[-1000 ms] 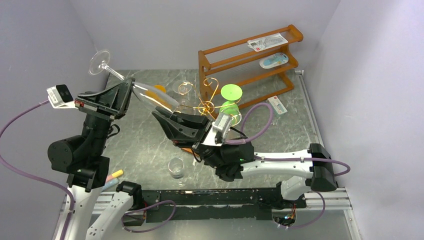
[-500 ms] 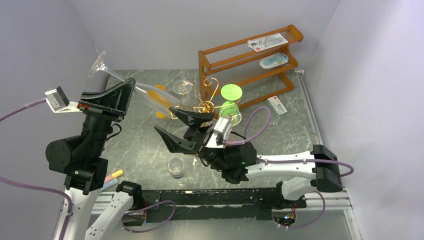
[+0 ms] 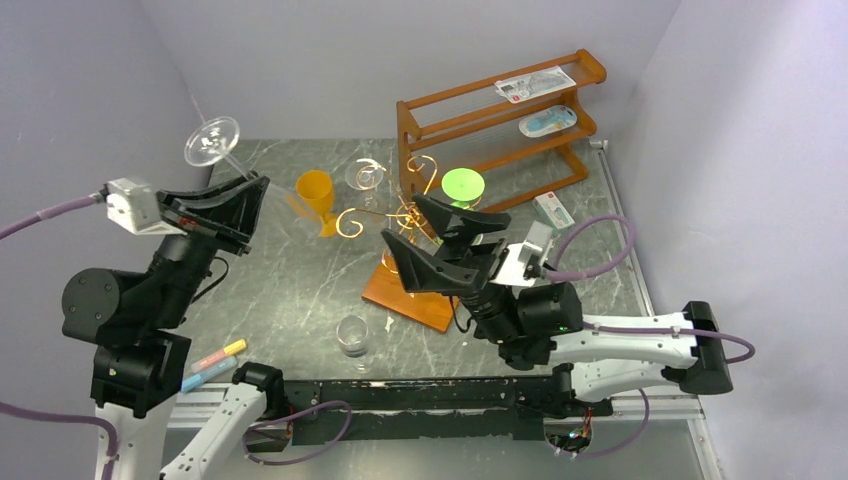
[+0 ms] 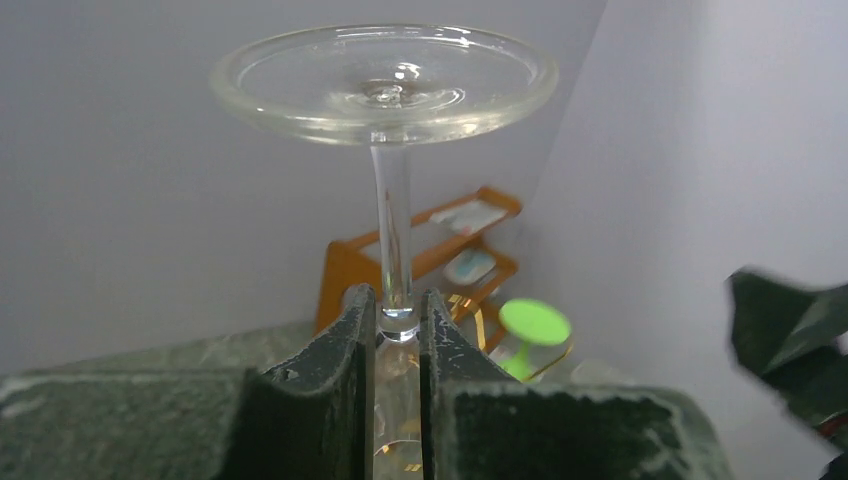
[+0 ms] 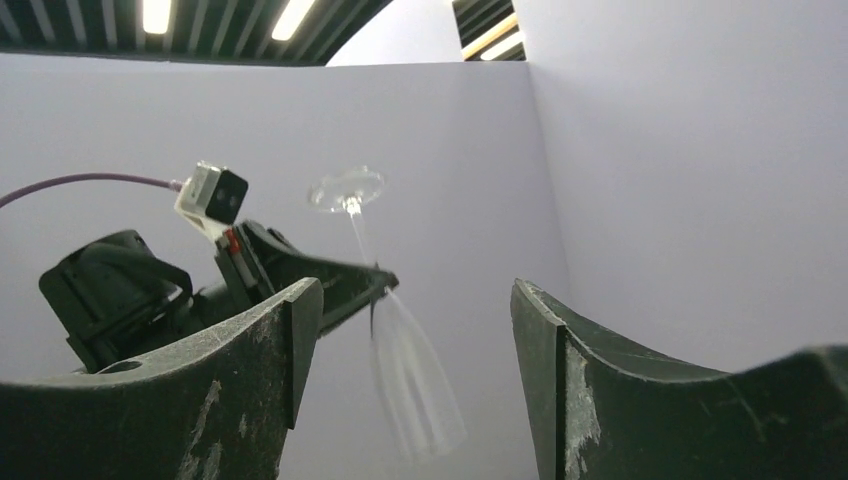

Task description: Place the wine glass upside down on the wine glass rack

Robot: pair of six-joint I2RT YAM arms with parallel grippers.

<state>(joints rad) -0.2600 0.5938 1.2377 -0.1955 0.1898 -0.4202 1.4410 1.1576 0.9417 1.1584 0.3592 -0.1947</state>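
Wine glass [image 3: 212, 141], clear, foot up, bowl down, hangs at ten o'clock, its stem pinched in the left gripper [image 3: 258, 186]. Right gripper [image 3: 403, 221] gapes empty, half hiding the gold wine glass rack [image 3: 398, 292]; the bowl is barely visible.

Lavender walls [image 3: 400, 60], grey marble table [image 3: 290, 290], wooden shelf [image 3: 405, 130]

In the left wrist view the wine glass [image 4: 390, 85] shows only foot and stem, its bowl hidden behind the left gripper [image 4: 397, 305]; from the right wrist the bowl is a blur. The right gripper [image 3: 400, 220] covers part of the wine glass rack [image 3: 400, 300] (its post mostly unseen). Print on the shelf packets [image 3: 535, 83] is unreadable
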